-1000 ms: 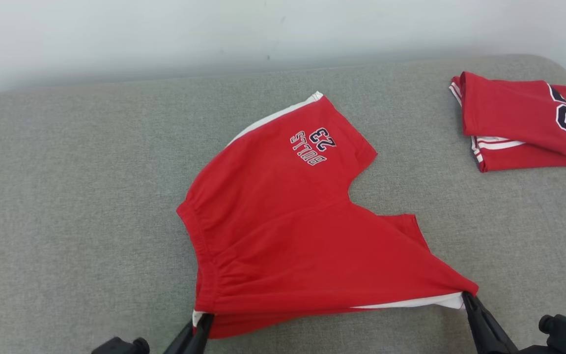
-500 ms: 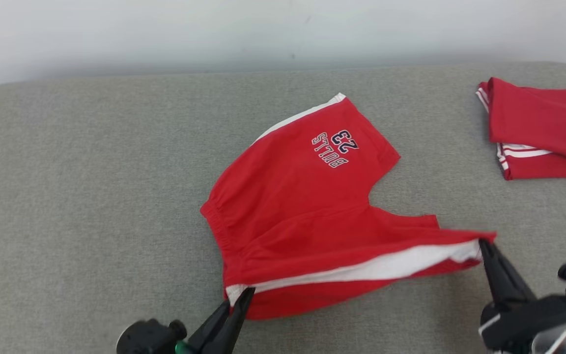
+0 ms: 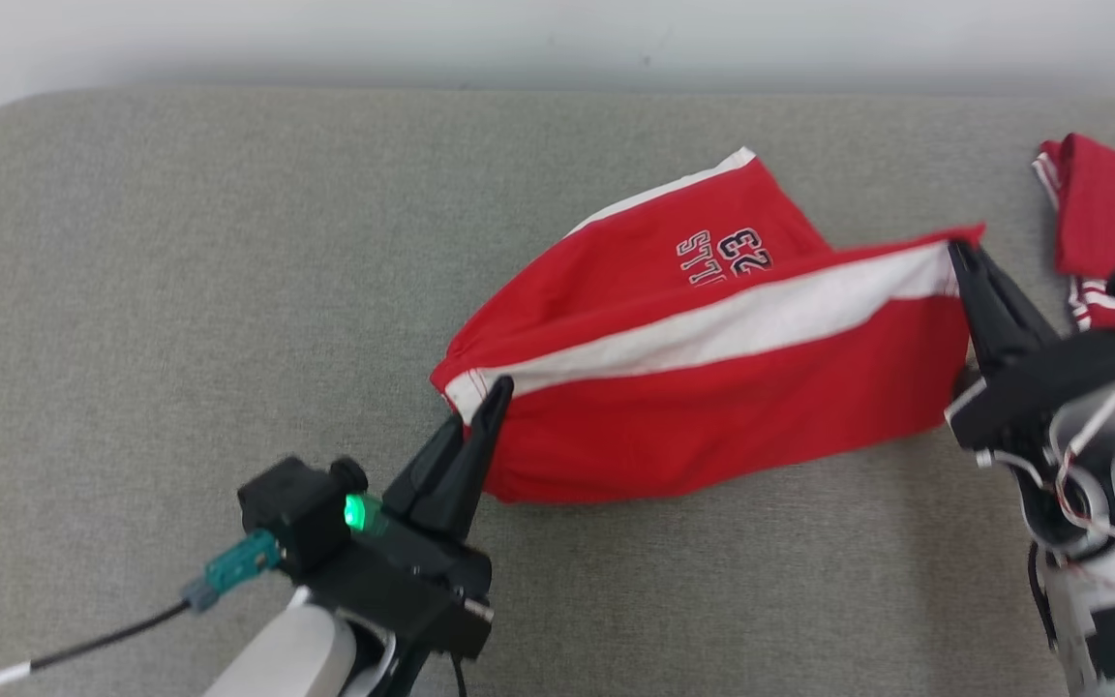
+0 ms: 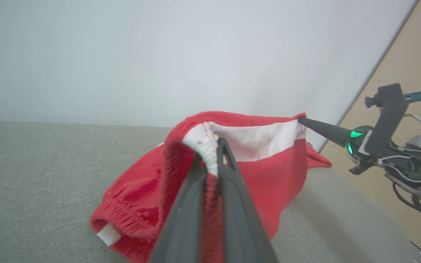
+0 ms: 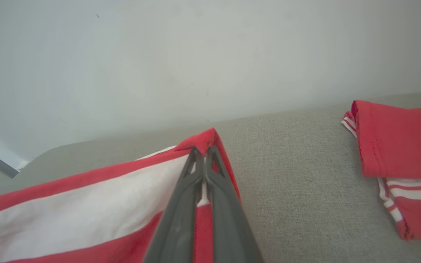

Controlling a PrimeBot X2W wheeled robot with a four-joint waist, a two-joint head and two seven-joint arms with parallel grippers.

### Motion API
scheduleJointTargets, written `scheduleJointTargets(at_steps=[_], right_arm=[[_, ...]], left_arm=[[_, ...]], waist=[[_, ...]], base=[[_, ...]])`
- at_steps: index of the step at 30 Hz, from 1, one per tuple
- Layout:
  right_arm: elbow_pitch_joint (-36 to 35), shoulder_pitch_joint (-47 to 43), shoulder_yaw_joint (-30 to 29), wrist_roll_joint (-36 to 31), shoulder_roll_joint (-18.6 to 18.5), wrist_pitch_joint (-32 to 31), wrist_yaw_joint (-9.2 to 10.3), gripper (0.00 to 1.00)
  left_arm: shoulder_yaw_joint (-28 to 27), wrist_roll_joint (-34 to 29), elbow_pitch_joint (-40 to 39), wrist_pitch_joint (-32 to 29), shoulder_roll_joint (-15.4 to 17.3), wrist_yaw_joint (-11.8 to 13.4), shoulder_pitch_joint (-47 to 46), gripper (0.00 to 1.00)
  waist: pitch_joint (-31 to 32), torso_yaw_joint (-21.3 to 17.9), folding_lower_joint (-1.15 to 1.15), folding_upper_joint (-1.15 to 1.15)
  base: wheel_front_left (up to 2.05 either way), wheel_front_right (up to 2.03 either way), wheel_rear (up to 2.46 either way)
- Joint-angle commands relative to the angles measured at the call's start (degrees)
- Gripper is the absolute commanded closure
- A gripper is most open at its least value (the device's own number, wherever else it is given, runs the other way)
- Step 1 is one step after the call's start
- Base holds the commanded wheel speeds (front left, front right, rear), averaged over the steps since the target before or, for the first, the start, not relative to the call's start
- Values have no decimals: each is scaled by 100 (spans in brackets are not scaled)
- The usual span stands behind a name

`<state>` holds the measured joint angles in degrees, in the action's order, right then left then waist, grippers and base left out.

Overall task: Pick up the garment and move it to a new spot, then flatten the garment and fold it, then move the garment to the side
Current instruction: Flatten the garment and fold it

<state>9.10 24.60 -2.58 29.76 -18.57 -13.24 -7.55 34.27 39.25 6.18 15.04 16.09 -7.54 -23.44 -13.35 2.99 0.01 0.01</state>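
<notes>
**A:** Red shorts (image 3: 712,407) are half lifted off the grey worktop (image 3: 180,290). The white-striped side edge is strung between both arms. The printed leg lies flat behind and the lower bulk rests near the front.

**B:** Grips?

**A:** Left fingers (image 3: 495,399) are pressed together on the waistband end of the stripe. Right fingers (image 3: 962,257) are pinching the hem corner, and only the very corner.

**B:** Risks?

**A:** Too much tension across the span and that corner could slip out on the right, collapsing the fold. Uneven arm travel would likely lay the edge skewed over the printed leg. The right arm is also near the folded red garment (image 3: 1099,213), so a wide swing could drag it.

**B:** So leave some slack and move both arms together.
</notes>
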Motion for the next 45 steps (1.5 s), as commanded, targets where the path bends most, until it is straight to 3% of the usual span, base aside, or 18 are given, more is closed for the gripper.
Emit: scheduleJointTargets(at_steps=[1,16,27,28,29,30,40,45], right_arm=[[113,198,66,-56,-17,5,16,100],[2780,2924,900,-561,-69,549,16,100],[4220,3860,1288,-902,66,932,16,100],[4321,3913,1315,-905,81,975,16,90],[4413,3960,1348,-905,92,1026,16,45],[4499,3997,1390,-907,107,1079,16,0],[4880,3908,1816,-542,52,1656,16,0],[4931,3591,2075,-192,-127,1880,16,0]], left_arm=[[-13,70,100,18,-45,12,-136,100],[-62,257,1459,18,-521,12,-1379,100],[89,253,1877,18,-653,12,-1744,100],[76,231,1910,18,-654,12,-1761,90],[55,201,1936,18,-654,12,-1779,25],[36,165,1960,18,-654,12,-1793,0],[-371,-343,1953,18,-639,12,-1314,0],[-831,-682,1655,18,-649,12,-799,0]], waist=[[-189,147,-1,-1],[-989,551,-1,-1],[-1214,629,-1,-1],[-1215,621,-1,-1],[-1213,611,-1,-1],[-1201,597,-1,-1],[-775,526,-1,-1],[-454,543,-1,-1]], base=[[0,0,0],[0,0,0],[0,0,0],[0,0,0],[0,0,0],[0,0,0],[0,0,0],[0,0,0]])
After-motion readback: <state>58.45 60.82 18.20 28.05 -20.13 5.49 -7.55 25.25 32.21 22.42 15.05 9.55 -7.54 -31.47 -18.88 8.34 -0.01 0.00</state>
